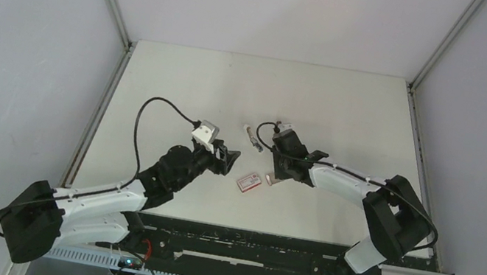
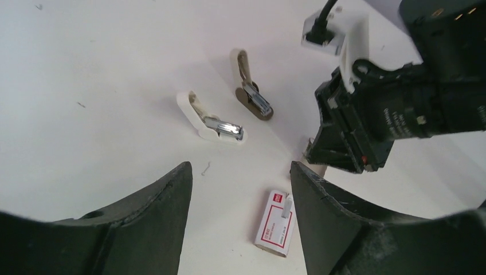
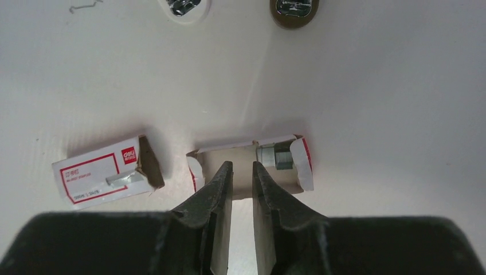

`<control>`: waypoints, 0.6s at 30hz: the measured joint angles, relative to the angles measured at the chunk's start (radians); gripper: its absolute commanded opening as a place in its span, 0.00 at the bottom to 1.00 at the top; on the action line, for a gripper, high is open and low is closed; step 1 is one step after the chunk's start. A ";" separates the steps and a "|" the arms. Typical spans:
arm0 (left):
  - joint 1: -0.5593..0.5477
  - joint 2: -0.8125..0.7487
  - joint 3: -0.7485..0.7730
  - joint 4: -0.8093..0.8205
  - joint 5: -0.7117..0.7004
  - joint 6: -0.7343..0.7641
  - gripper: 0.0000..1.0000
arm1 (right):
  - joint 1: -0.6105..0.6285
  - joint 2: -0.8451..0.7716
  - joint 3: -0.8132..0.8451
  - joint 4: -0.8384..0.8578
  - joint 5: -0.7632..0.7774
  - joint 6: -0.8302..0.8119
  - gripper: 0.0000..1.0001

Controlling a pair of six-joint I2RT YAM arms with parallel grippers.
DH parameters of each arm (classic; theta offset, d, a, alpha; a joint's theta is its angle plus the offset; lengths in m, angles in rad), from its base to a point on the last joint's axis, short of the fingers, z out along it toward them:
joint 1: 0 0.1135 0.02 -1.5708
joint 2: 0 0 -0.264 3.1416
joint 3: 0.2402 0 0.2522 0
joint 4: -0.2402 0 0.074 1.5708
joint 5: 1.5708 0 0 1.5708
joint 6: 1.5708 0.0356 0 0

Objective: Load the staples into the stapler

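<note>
Staples (image 3: pixel 275 156) lie as a short silvery strip at one end of a small open tray (image 3: pixel 229 153), the end away from the red-and-white sleeve (image 3: pixel 100 172). The tray rests flat on the counter (image 1: pixel 349 110), with its long axis running across the line of the right tool (image 3: pixel 242 169).

That tool points down at the tray's near long side. Its jaws are drawn close with a slim gap, and I cannot tell whether they pinch the tray wall or nothing. The staples sit just beside its tips, off toward the tray's far end, so the right arm is plainly the nearer one.

The left tool (image 2: pixel 239 167) hovers above the counter with jaws wide and empty, facing the stapler (image 2: pixel 215 123). The stapler lies opened, its two parts splayed, beyond the tray on the side away from the arm bases.

The sleeve lies near the tray's other end but apart from it. Bare counter separates the tray from the stapler, which looks like enough room to carry a strip across.
</note>
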 measured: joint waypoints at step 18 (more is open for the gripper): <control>0.000 -0.101 -0.009 -0.011 -0.069 0.000 0.68 | 0.016 0.126 0.068 -0.014 0.076 0.000 0.09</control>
